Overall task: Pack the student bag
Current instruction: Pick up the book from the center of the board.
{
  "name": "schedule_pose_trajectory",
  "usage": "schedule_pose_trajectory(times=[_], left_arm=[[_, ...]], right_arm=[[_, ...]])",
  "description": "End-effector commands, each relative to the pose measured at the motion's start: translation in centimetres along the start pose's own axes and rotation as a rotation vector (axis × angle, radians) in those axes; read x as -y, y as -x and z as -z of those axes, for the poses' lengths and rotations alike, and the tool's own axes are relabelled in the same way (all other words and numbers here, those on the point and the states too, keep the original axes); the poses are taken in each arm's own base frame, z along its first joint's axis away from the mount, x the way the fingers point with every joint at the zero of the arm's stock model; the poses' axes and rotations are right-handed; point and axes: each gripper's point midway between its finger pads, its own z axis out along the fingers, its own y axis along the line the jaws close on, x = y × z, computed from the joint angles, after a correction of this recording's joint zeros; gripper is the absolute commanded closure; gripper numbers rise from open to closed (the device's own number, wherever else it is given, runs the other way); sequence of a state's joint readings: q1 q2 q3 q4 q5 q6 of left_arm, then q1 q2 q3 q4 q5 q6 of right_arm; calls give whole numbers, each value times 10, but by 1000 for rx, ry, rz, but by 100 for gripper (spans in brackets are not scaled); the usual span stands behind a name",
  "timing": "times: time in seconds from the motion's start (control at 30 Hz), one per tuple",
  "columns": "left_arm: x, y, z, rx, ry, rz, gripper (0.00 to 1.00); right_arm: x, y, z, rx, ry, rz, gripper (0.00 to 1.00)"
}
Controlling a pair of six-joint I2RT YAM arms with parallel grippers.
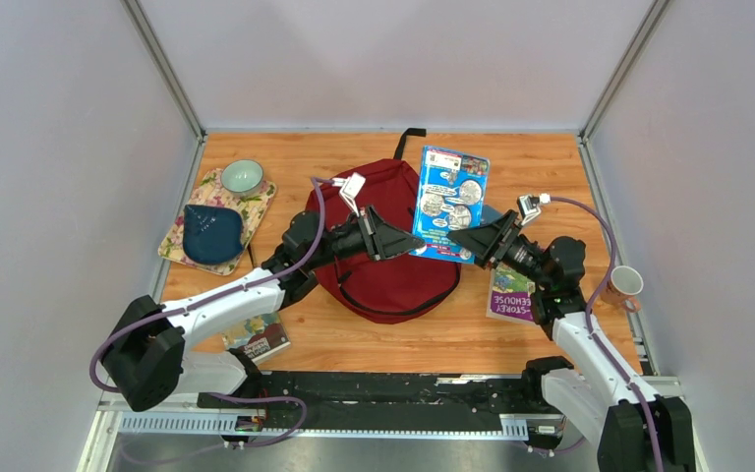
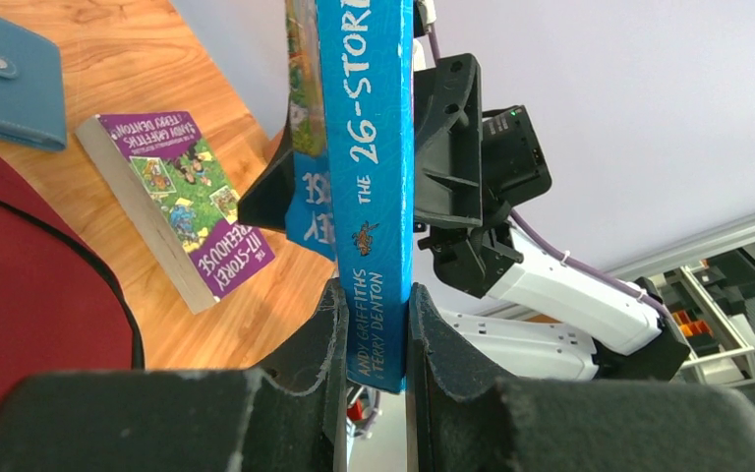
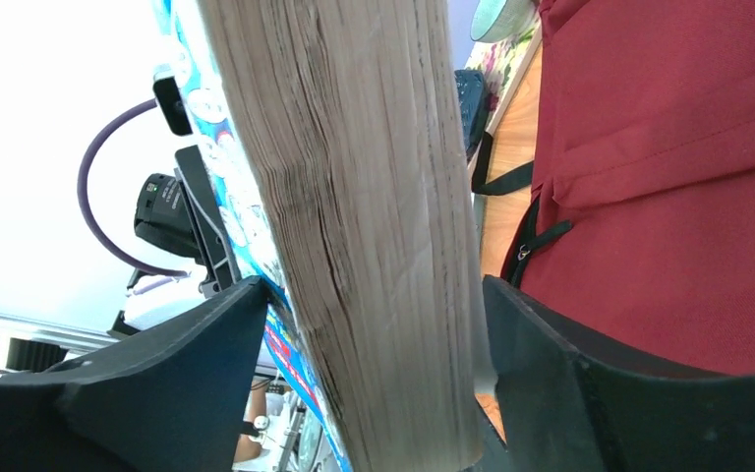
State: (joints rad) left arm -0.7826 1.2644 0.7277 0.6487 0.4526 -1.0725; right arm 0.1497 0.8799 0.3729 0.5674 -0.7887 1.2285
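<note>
Beneath left tool (image 1: 406,243) and blue book (image 1: 452,192), seemingly apart: student bag (image 1: 393,285).

The left hand (image 2: 376,300) clamped the upright blue book (image 2: 369,147) by its spine; a purple book (image 2: 182,202) lay on the surface (image 2: 147,59) to its right.

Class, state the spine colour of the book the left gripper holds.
Bright blue spine, white lettering; clearest in left wrist view.
</note>
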Motion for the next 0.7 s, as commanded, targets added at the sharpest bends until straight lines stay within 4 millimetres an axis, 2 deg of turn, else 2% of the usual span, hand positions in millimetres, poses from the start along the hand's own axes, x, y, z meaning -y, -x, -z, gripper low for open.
schedule_pose_trajectory(times=[0.0,0.07,0.1,0.17,0.2,0.3,0.37,0.4,0.47,0.5,0.57,0.6,0.63,0.67], left_arm=[[45,20,5,66,-157,-101,100],[39,19,7,69,-130,-112,100],[38,19,7,70,-122,-114,100],[34,18,8,67,-101,-119,100],[32,19,8,67,-93,-122,100],[24,17,10,65,-61,-127,100],[22,19,11,74,-45,-136,100],[23,21,12,80,-42,-143,100],[22,21,13,78,-30,-155,100],[22,23,14,83,-24,-160,100],[20,22,14,77,-9,-175,100],[21,24,15,80,-5,-182,95],[19,24,15,80,2,-190,85],[17,22,16,77,10,-189,64]], right_arm=[[-8,-1,2,6,36,13,26],[-10,-1,2,8,39,10,33],[-12,-1,3,11,44,14,41],[-14,0,3,16,48,16,50],[-16,0,4,14,53,19,61],[-17,2,4,22,48,28,75],[-16,2,4,23,35,34,76],[-13,2,4,23,18,29,90],[-13,3,5,32,5,55,94],[-8,2,5,28,-20,45,100],[-10,2,7,28,-25,75,100],[-10,1,7,23,-31,77,100],[-11,1,8,18,-28,90,100],[-14,-2,8,0,-20,111,100]])
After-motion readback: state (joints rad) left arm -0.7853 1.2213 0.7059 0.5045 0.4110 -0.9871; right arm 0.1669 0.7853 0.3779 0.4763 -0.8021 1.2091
